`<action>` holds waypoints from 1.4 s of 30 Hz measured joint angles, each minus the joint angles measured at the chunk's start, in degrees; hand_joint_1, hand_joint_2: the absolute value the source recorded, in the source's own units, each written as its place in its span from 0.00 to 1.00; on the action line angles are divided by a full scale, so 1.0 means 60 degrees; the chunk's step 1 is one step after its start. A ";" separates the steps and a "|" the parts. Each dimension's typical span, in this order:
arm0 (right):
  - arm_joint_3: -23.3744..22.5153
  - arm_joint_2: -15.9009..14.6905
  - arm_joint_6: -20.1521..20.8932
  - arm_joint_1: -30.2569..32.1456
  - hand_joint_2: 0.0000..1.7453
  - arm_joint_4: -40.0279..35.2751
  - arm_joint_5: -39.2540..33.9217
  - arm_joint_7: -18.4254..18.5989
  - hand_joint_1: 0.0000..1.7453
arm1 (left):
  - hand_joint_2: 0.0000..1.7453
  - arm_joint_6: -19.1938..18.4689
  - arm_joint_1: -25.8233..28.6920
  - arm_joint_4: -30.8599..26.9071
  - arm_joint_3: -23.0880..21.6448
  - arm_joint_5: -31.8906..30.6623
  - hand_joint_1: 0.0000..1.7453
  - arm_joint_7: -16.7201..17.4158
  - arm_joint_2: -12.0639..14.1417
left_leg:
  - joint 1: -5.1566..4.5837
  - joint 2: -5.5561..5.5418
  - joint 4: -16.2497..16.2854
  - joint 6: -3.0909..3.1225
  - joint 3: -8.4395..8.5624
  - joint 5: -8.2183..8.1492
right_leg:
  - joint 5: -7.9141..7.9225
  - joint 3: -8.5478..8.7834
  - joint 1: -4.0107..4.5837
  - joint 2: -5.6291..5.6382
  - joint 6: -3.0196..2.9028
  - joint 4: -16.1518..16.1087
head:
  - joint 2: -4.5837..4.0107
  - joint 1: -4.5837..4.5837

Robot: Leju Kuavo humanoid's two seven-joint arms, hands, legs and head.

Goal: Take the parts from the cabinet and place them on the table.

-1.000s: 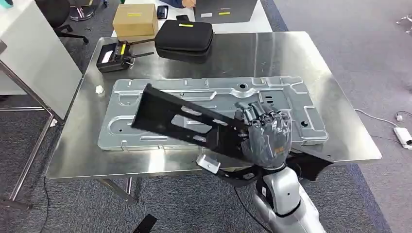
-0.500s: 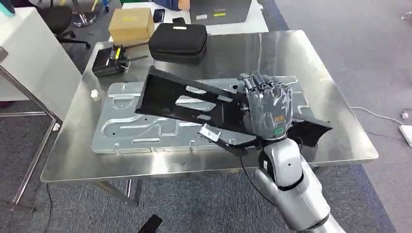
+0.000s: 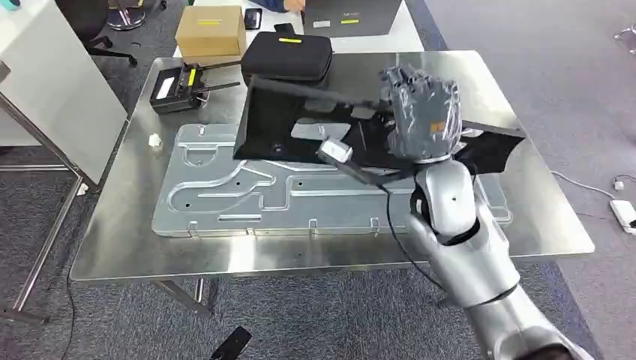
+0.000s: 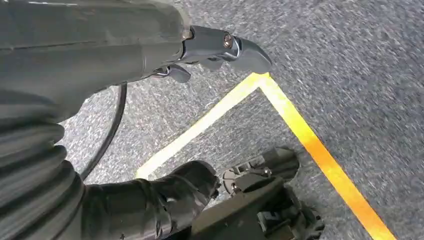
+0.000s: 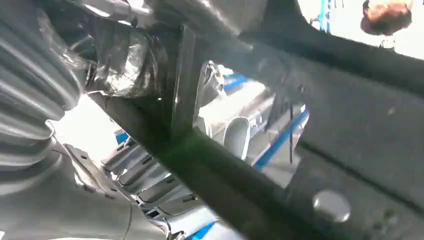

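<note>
Right hand (image 3: pixel 421 112) lifted one black bracket (image 3: pixel 300 124) higher

One black part (image 3: pixel 300 124), one metal panel (image 3: pixel 247 191), one black case (image 3: pixel 286 55), one cardboard box (image 3: pixel 210 30).

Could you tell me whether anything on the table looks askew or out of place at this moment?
Yes: the black part, held by the right hand, hangs tilted over the grey metal panel rather than lying flat, its far edge close to the black case. Nothing looks spilled or damaged.
</note>
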 joint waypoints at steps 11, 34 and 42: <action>-0.0127 0.0098 0.0568 -0.1136 1.00 0.1719 -0.0149 0.0164 1.00 | 1.00 -0.0175 -0.0042 0.0000 -0.0160 -0.0022 0.00 0.0106 -0.0058 | -0.0097 -0.0032 0.0092 -0.0283 0.0027 -0.0152 | 0.1420 0.0941 -0.0001 0.0020 -0.0345 -0.2423 | 0.0000 -0.0004; 0.0153 0.0864 0.0597 -0.1172 1.00 0.3726 0.0714 0.0718 1.00 | 0.00 0.0128 -0.0137 0.0000 -0.0484 -0.0193 0.00 0.0565 -0.0179 | 0.0072 -0.0032 0.0110 -0.0072 -0.0030 -0.0062 | 0.0593 -0.0251 -0.0054 -0.0017 0.0011 0.0001 | 0.0000 -0.0004; 0.0251 0.1202 0.0404 -0.0966 1.00 0.4261 0.0798 0.0863 1.00 | 0.00 0.0230 -0.0144 0.0000 -0.0550 -0.0197 0.00 0.0678 -0.0248 | 0.0028 -0.0024 0.0151 -0.0406 -0.0062 -0.0206 | 0.1431 0.0883 -0.0034 -0.0016 -0.0357 -0.2376 | 0.0000 -0.0019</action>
